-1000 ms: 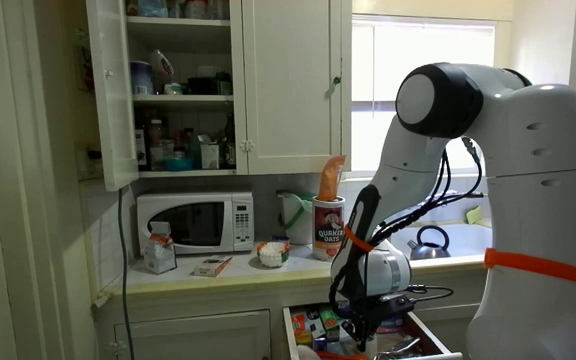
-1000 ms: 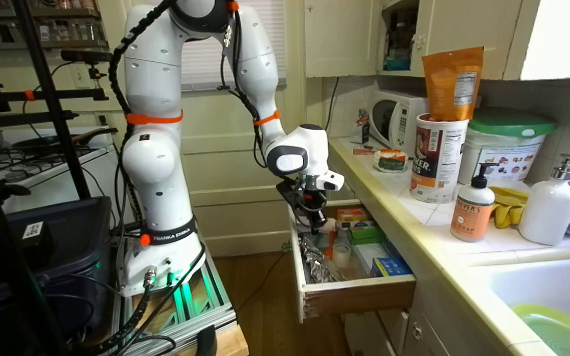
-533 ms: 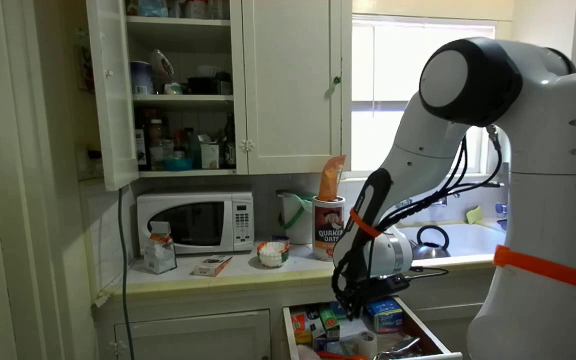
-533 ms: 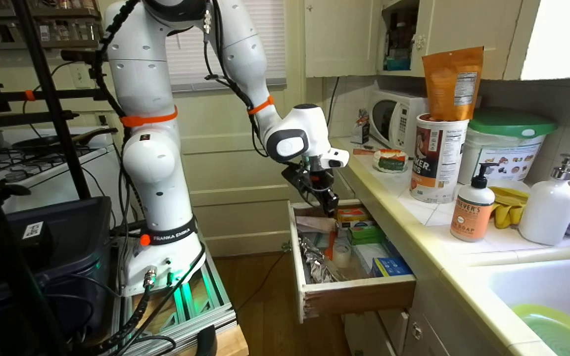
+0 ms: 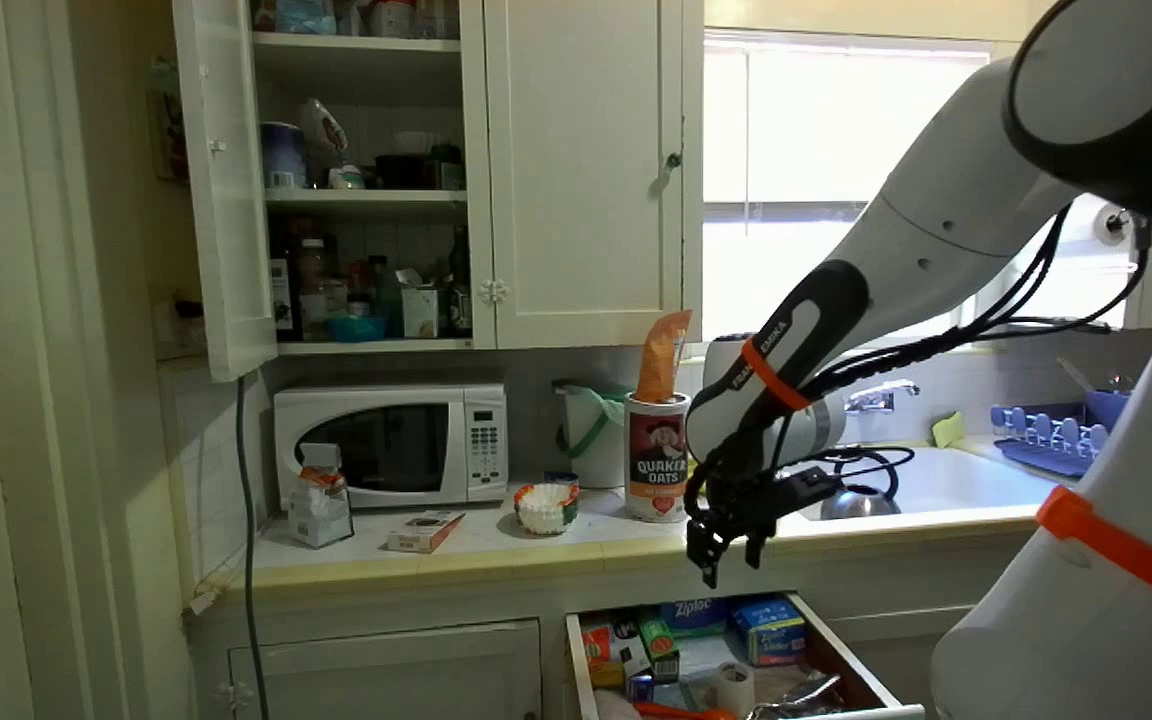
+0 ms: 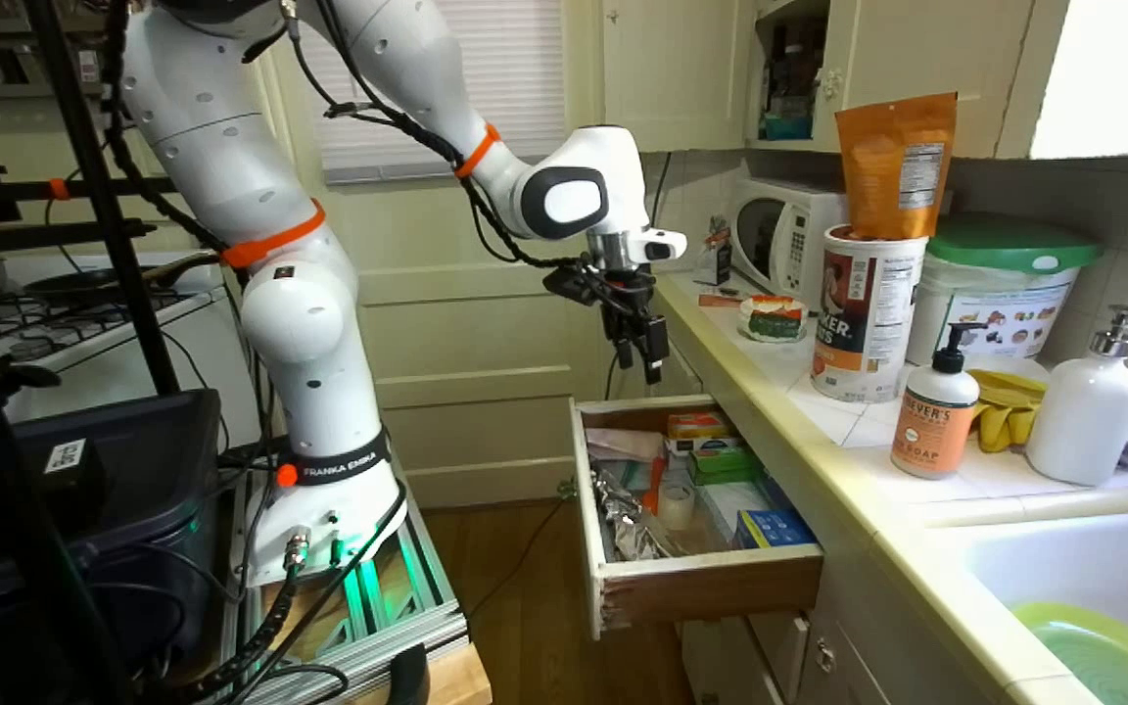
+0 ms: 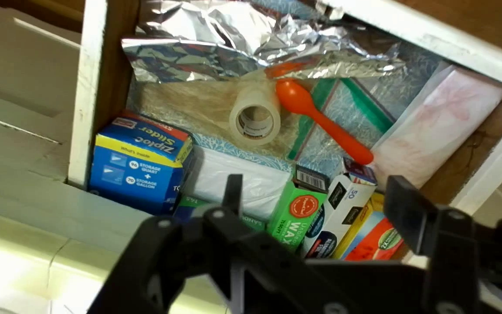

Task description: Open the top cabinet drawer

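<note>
In the lower half of both exterior views, the top cabinet drawer (image 6: 711, 589), pulled out from beneath the table (image 5: 416, 572), contents in sight. Only in the wrist view, right of the middle, the full shape of a red-orange spoon (image 7: 331, 127), beside a roll of tape (image 7: 255, 98), with crumpled foil (image 7: 216, 39) farther up the frame; in both exterior views, a mere orange strip. Right of centre in an exterior view only, a kettle (image 5: 864, 503) in the sink (image 5: 966, 485). Above the drawer and apart from it, the hand (image 7: 316, 192), jaws spread wide, a clear gap between. Low in the wrist view, boxes (image 7: 299, 213) partly covered by the dark hand; in the lower left corner, glare. At the lower edge of an exterior view, the drawer's front (image 5: 886, 713) cut off; at the top of both, the arm (image 5: 946, 200).
</note>
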Robot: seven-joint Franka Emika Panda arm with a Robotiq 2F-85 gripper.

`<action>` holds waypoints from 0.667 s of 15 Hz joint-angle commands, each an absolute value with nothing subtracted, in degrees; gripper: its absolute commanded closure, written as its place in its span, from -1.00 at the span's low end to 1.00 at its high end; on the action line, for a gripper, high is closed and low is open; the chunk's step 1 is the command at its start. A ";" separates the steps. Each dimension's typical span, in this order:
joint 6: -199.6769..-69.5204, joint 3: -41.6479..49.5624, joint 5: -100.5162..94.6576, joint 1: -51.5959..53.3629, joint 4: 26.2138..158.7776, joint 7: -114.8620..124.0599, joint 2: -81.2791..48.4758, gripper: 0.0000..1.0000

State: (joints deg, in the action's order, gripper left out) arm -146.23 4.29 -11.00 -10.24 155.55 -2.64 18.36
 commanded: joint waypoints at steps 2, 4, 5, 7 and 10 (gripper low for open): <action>-132.65 3.80 -11.02 -9.58 155.88 -2.98 29.81 -1.00; -127.50 3.94 -10.89 -9.41 154.85 -3.35 33.50 -1.00; -125.77 4.10 -10.79 -9.47 154.27 -3.18 35.07 -0.99; -127.78 4.21 -11.18 -9.39 153.69 -2.53 32.64 -0.98; -125.54 4.36 -11.13 -9.39 153.22 -2.69 35.82 -0.99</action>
State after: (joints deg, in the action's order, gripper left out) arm -125.75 3.97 -10.85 -9.85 153.34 -2.93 35.80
